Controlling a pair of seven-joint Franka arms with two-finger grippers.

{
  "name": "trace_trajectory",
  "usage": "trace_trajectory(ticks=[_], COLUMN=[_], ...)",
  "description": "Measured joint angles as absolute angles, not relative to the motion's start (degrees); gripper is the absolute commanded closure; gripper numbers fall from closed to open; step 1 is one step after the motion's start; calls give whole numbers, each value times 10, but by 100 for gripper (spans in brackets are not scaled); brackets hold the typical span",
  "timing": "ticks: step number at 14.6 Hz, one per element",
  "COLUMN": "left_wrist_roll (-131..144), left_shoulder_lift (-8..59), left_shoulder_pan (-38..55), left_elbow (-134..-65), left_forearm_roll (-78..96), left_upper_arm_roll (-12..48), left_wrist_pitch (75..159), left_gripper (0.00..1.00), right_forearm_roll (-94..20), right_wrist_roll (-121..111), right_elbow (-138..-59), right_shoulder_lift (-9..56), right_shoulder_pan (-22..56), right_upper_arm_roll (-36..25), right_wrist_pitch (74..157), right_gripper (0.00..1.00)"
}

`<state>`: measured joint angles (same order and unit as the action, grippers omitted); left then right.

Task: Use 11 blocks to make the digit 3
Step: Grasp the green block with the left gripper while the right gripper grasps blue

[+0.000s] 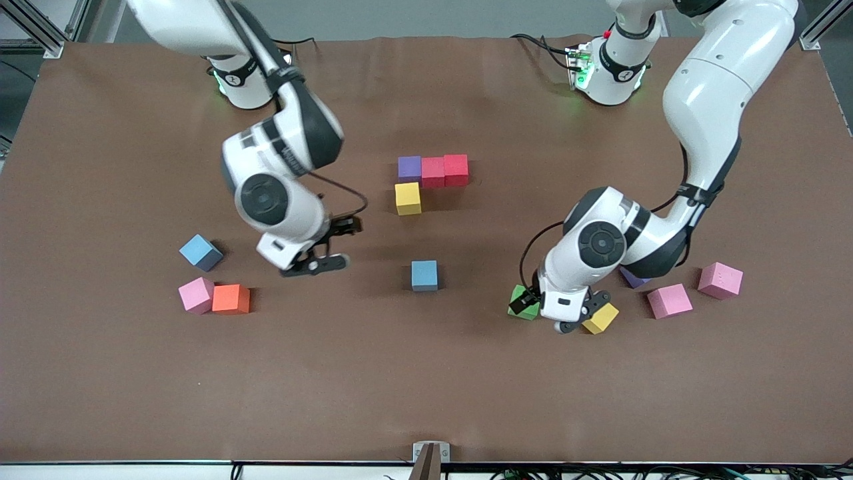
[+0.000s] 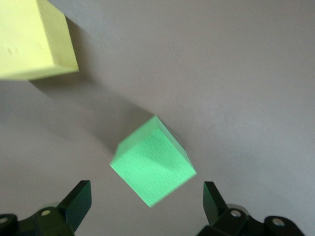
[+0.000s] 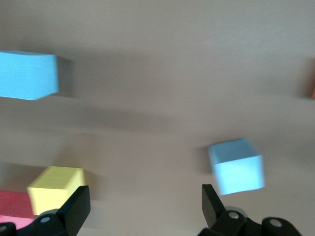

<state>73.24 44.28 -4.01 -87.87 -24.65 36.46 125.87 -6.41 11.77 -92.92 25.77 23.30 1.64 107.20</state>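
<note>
1. We read no lettering or brand marks on any block; the arms carry only small round joint emblems, too small to make out.
2. Toward the right arm's end of the table (image 1: 100,373): a light blue cube (image 1: 200,252), with a pink cube (image 1: 196,295) touching an orange cube (image 1: 231,299) nearer the camera. All are matte foam with square edges.
3. Right gripper (image 1: 318,248) hangs over bare brown mat, fingers wide apart, holding nothing.
4. Mid-table, the started digit: purple cube (image 1: 409,168), two red cubes (image 1: 445,171) in a touching row, and a yellow cube (image 1: 408,198) against the purple one. A second blue cube (image 1: 424,275) sits apart, nearer the camera.
5. Left gripper (image 1: 556,313) is low by the green cube (image 2: 152,167), fingers spread, gripping nothing; another yellow cube (image 1: 600,318) lies just beside it.
6. Two more pink cubes (image 1: 670,301) sit toward the left arm's end.
</note>
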Motion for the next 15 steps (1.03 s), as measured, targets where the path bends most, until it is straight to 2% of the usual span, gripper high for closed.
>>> trace_trajectory(ticks=[5, 9, 13, 14, 15], left_wrist_roll=[856, 1002, 1025, 1026, 1026], left_shoulder_lift=[459, 469, 475, 477, 480], left_shoulder_pan=[-14, 20, 21, 21, 21], left_elbow=[-859, -856, -854, -854, -854], left_forearm_roll=[-247, -247, -247, -247, -247], left_upper_arm_roll=[342, 295, 290, 290, 290], left_wrist_pitch=[1259, 1259, 1259, 1260, 1263], left_gripper=[0, 0, 0, 2, 7], right_forearm_roll=[-64, -64, -64, -64, -64], right_wrist_roll=[-71, -146, -150, -150, -150], right_elbow=[-992, -1125, -1218, -1236, -1248], right_shoulder_lift=[244, 198, 189, 189, 189], right_shoulder_pan=[157, 137, 137, 137, 138], right_upper_arm_roll=[16, 17, 23, 24, 25], right_wrist_pitch=[1101, 1211, 1312, 1331, 1345], right_gripper=[0, 0, 0, 0, 0])
